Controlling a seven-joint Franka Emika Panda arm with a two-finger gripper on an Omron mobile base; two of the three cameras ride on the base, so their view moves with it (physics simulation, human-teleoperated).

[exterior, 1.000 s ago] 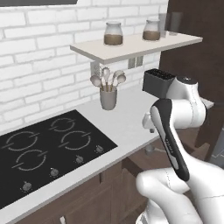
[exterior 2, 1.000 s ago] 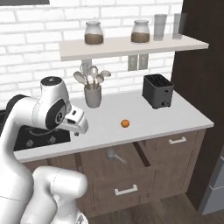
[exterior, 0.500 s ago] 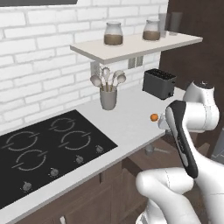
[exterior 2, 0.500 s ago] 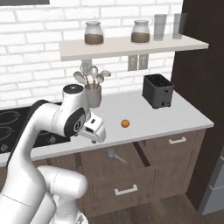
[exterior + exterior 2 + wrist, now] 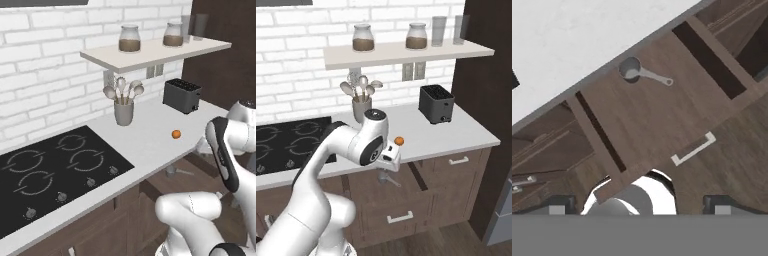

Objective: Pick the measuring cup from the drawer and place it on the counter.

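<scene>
Grey measuring cup (image 5: 631, 70) lies in the open drawer (image 5: 662, 120) well below my open gripper (image 5: 636, 202), handle pointing diagonally away from the counter (image 5: 572, 45) edge.

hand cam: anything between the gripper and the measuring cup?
Nothing. In the hand view, only bare drawer floor lies between the gripper and the measuring cup, which sits near the counter edge.

Measuring cup (image 5: 631, 70) – grey matt metal; drawer (image 5: 657, 115) – dark grained wood; counter (image 5: 572, 35) – smooth pale.
</scene>
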